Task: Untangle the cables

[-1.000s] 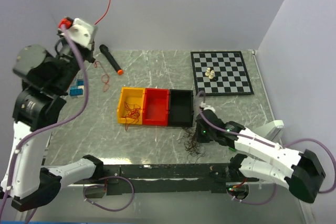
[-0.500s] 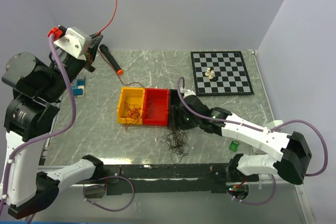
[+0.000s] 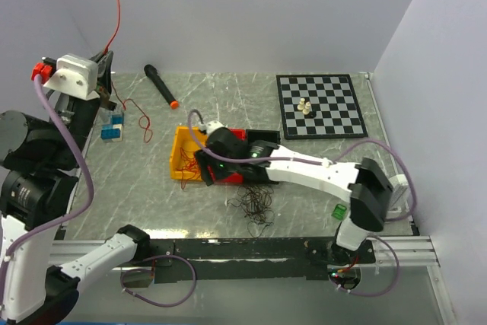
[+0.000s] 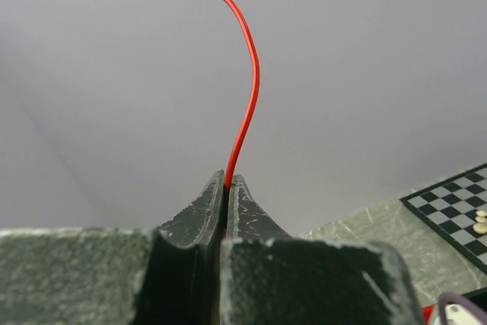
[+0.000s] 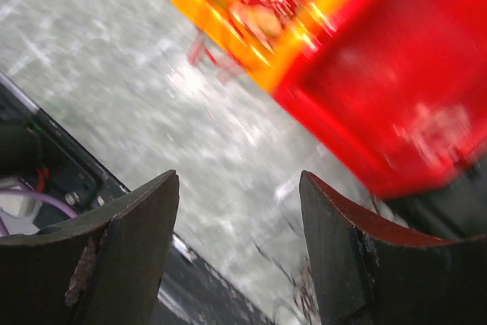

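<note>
The job looks partly done. At the far left, the left fingers (image 4: 204,207) are pinched tight on a red cable (image 4: 248,97) and hold it high off the surface (image 3: 152,188). One end curves free above them. In the top view a thin red length hangs below toward a blue block (image 3: 112,129), so this cable seems separated from the rest.

Next, the yellow bin (image 3: 179,142) holds a small knot of red cables (image 3: 190,165), with a few strands spilling over its near rim. Whether they are snarled together is too fine to tell.

The right fingers (image 5: 137,222) hover over the seam between the yellow bin and the red bin (image 3: 228,180). They are spread wide with nothing between them.

Just right of that and nearer, a loose clump of dark cables (image 3: 255,203) lies on the surface, apparently unsorted. I judge that clump is the main work left.
</note>
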### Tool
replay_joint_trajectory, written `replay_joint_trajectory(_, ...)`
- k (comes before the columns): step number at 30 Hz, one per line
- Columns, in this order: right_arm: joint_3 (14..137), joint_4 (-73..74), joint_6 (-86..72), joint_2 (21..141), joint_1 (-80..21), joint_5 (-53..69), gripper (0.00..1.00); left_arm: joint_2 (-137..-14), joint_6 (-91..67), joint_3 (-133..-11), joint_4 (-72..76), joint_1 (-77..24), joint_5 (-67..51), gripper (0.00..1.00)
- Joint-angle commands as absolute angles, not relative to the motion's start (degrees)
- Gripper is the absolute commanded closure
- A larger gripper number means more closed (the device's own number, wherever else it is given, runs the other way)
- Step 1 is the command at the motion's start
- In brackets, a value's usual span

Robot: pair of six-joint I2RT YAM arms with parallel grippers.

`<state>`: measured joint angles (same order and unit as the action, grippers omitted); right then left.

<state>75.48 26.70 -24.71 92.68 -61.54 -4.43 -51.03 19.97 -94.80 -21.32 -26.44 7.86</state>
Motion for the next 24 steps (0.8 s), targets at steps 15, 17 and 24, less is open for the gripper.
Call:
replay_joint_trajectory(15,104.1,32.4,-15.8,119.2,-62.4,-4.5,0.3,-46.4,17.8,-86.5,-18.1,-26.3,22.0,0.96)
replay_joint_trajectory(17,105.2,32.8,-16.1,120.5,-62.3,-4.5,0.31,-45.8,18.7,-85.5,-17.1,-26.3,21.6,0.95)
replay_joint_trajectory(24,104.1,31.6,-17.6,121.1,-61.4,-4.2,0.6,-45.7,19.7,-83.4,-15.1,-26.3,22.1,0.94)
